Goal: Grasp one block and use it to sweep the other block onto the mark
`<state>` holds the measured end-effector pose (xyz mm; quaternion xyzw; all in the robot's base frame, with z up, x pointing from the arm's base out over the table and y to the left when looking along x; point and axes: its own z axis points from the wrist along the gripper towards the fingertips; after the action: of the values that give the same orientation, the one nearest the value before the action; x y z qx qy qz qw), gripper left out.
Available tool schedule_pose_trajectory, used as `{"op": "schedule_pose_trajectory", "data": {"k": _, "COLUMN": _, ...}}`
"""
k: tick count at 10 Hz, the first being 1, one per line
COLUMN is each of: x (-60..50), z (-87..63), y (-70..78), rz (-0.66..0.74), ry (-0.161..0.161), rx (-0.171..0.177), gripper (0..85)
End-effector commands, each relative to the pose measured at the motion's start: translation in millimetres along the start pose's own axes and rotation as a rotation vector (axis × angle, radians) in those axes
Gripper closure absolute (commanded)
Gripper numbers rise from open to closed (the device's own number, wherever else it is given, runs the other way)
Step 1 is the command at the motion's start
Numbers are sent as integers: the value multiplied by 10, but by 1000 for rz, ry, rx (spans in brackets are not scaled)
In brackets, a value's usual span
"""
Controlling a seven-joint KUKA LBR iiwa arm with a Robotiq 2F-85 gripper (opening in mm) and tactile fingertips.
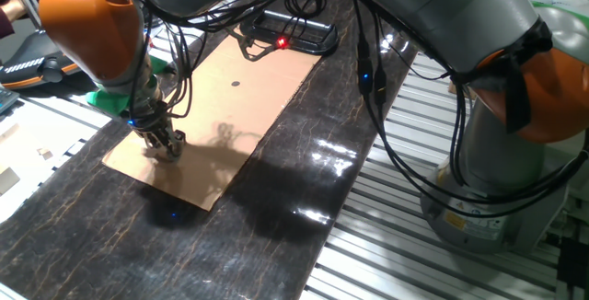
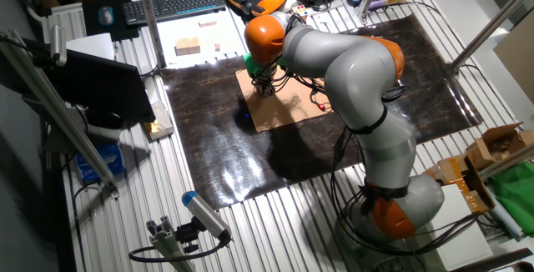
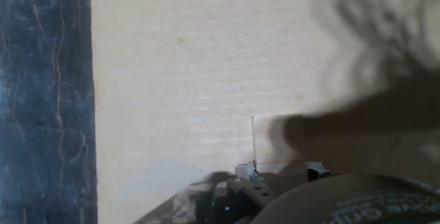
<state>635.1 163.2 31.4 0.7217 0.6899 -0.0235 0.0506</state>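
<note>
Reaching down over the near-left corner of the tan cardboard sheet (image 1: pixel 241 107), with the gripper (image 1: pixel 169 147) lowered right to the sheet's surface. Fingers pointing straight down, tips touching or almost touching the cardboard — whether parted or closed cannot be told from either fixed view, being too small and dark there.

Showing, in the hand view, a pale tan block (image 3: pixel 278 139) sitting on the cardboard just ahead of the gripper hardware at the bottom edge; not possible to tell whether the fingers are clamping it or merely standing beside it. Only that one block appearing on the cardboard; a second one not being made out there.

Lying well apart from the gripper, further up the sheet toward its far end: the mark (image 1: pixel 236 85), a tiny dark dot on the cardboard. Too small to pick out in the other fixed view.

Resting under the cardboard: a dark marbled mat (image 1: pixel 304 180), visible in the hand view as a dark strip along the left side. Casting tangled cable shadows across the sheet to the right of the gripper. Hanging from the arm above — black cables (image 1: pixel 368 70). Sitting at the far end of the mat, just past the cardboard, a black device with a red light (image 1: pixel 287 33).
</note>
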Motion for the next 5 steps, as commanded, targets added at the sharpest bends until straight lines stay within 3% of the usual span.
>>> {"op": "schedule_pose_trajectory", "data": {"k": 1, "x": -10, "z": 0, "y": 3, "rz": -1, "ry": 0, "rx": 0, "gripper": 843}}
{"op": "schedule_pose_trajectory", "data": {"k": 5, "x": -40, "z": -7, "y": 4, "rz": -3, "ry": -3, "rx": 0, "gripper": 843}}
